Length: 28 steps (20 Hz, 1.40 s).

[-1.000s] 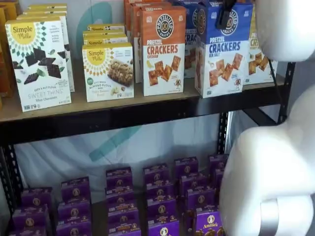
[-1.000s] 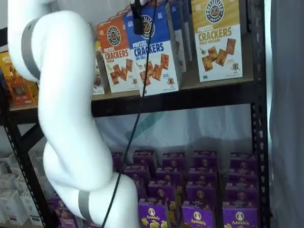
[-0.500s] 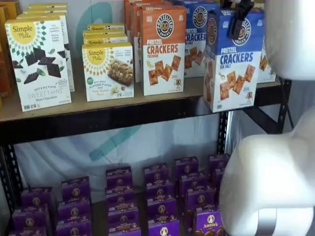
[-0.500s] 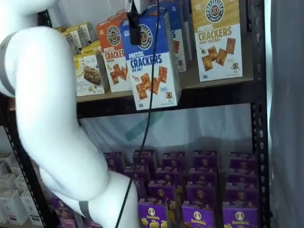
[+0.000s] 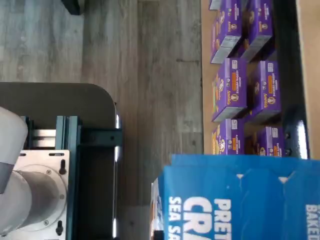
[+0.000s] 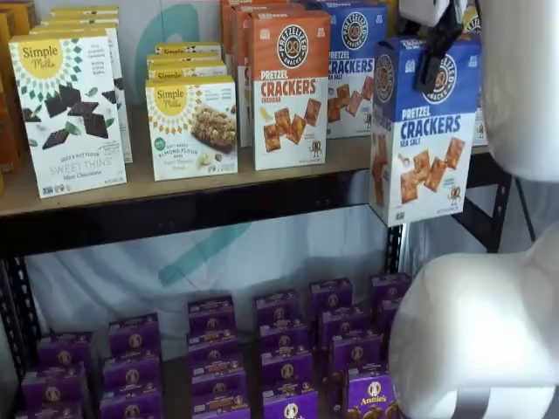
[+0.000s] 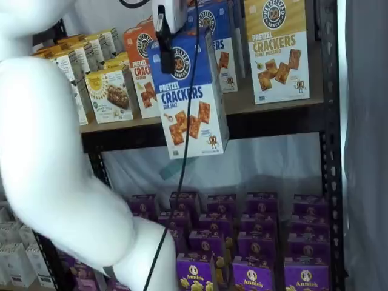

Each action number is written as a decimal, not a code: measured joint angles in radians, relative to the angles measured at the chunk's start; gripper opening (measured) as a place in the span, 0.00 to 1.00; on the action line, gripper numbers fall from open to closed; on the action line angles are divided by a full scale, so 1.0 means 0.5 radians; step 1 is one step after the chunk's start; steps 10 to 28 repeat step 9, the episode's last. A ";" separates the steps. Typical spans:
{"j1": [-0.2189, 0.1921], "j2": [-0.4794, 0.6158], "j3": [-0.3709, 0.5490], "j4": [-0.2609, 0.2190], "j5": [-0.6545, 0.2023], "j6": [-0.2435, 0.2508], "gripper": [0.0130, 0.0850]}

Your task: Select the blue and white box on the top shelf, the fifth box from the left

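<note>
Blue over white, the tall pretzel cracker carton marked "SEA SALT" hangs clear of the long tan wooden top shelf with its black metal front rail, its lower half dropped in front of the rail. The white-bodied gripper with black fingers sits at the carton's 12 o'clock, clamped on its top edge; one black finger lies down the blue front face beside the round black logo. In both shelf views the grip reads the same, with a black cable trailing across the carton front toward 6 o'clock in one of them.

Half a second back the carton was higher and nearer the shelf edge; it has since come outward and down. A second blue carton stands in the row behind. The orange-topped cheddar cracker carton at 9 o'clock has not moved. In the wrist view the blue top panel fills the near field, above small purple boxes on the lower level.
</note>
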<state>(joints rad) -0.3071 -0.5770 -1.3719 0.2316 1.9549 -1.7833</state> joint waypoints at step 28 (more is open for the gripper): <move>-0.038 -0.079 0.105 -0.001 0.015 -0.042 0.61</move>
